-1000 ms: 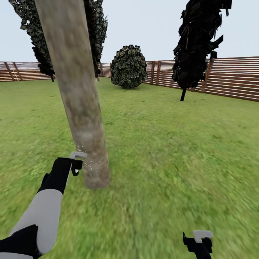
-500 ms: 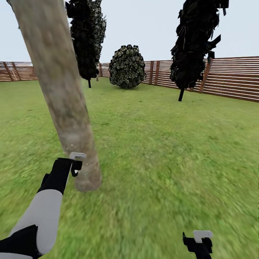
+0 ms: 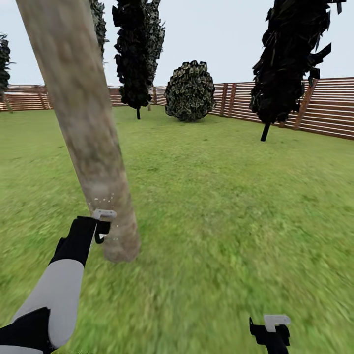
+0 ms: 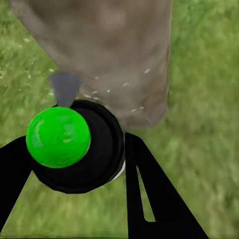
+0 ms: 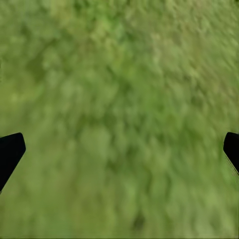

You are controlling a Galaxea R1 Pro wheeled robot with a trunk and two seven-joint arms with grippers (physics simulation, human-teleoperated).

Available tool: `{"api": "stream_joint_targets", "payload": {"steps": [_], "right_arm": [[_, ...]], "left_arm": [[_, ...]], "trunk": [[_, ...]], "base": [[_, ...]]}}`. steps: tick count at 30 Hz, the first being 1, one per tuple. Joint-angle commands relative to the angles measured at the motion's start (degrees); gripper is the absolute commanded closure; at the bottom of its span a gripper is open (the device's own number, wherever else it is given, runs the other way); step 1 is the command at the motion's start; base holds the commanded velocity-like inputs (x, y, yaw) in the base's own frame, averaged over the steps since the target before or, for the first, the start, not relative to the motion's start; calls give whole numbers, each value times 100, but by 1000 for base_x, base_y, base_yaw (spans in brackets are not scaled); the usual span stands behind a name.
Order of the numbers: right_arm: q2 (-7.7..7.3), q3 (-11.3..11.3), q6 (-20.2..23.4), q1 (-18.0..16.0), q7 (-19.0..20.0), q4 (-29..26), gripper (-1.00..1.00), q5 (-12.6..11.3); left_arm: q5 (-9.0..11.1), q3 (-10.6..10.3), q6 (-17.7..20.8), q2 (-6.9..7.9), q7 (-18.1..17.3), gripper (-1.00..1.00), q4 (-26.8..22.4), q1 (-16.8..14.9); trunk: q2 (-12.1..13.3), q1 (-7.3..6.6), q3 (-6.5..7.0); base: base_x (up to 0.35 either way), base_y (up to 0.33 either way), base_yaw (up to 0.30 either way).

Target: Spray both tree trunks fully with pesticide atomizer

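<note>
While no label or writing shows anywhere, the left gripper (image 4: pixel 74 164) is clamped around the pesticide atomizer (image 4: pixel 72 144) with its green cap, right up against the tree trunk (image 3: pixel 91 142). White pesticide (image 4: pixel 127 92) specks dot the bark. The right gripper (image 5: pixel 119 149) is spread wide and empty over the lawn (image 3: pixel 236 196).

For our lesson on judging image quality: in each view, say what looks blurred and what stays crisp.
Head view: the near lawn is smeared, while the fence stays crisp. Left wrist view: the tree trunk and grass look soft, but the green-capped atomizer in the left tool is sharp. Right wrist view: the grass is a mottled blur between dark fingertips.
</note>
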Motion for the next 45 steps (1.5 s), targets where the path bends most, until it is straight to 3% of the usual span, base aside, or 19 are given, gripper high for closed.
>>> {"api": "stream_joint_targets", "payload": {"steps": [1, 7, 10, 13, 17, 19, 21, 26, 32, 36, 39, 45], "right_arm": [[1, -29, -11, -2, -22, 5, -100, 60], [1, -29, -11, -2, -20, 5, -100, 60], [1, -29, -11, -1, -27, 5, -100, 61], [1, -29, -11, 0, -29, 6, -100, 60], [1, -29, -11, -3, -29, 6, -100, 60], [1, -29, -11, -1, -29, 6, -100, 60], [1, -29, -11, -1, -29, 6, -100, 60], [1, -29, -11, -1, -29, 6, -100, 60], [1, -29, -11, -1, -29, 6, -100, 62], [1, -29, -11, -2, -29, 6, -100, 61], [1, -29, -11, -3, -29, 6, -100, 60], [1, -29, -12, -2, -37, 6, -100, 60]], "left_arm": [[-54, 22, 13, 8, -52, 100, -6, -2], [-21, 49, 10, 282, -16, 100, -6, 275], [19, 33, 3, 213, -14, 100, 19, 407], [4, 44, -4, 38, -9, 100, 123, 448], [-20, 67, -4, 145, -5, 100, 138, 553], [-9, 136, -15, 372, -5, 100, 134, 681], [-10, 200, -31, 457, -5, 100, 138, 708], [1, 225, -49, 396, 4, 100, 151, 742], [-36, 392, -73, 492, 87, 100, 131, 957], [34, 407, -71, 355, 476, 100, 167, 1007], [42, 406, -199, 91, 517, 100, 272, 1031], [138, 421, -485, 1, 525, 100, 313, 1034]], "trunk": [[-2, 0, -5], [-2, 0, -5], [-2, 0, -5], [-2, 0, -5], [-2, 0, -5], [-2, 0, -5], [-2, 0, -5], [-2, 0, -5], [-2, 0, -5], [-2, 0, -5], [-2, 0, -5], [-2, 0, -5]], "base": [[130, -273, 278], [129, -273, 253], [37, -274, 33], [6, -274, 5], [68, -274, 0], [134, -267, 0], [183, -235, 3], [232, -190, 198], [142, -98, 275], [6, -4, 278], [57, -94, 277], [143, -223, 100]]}}
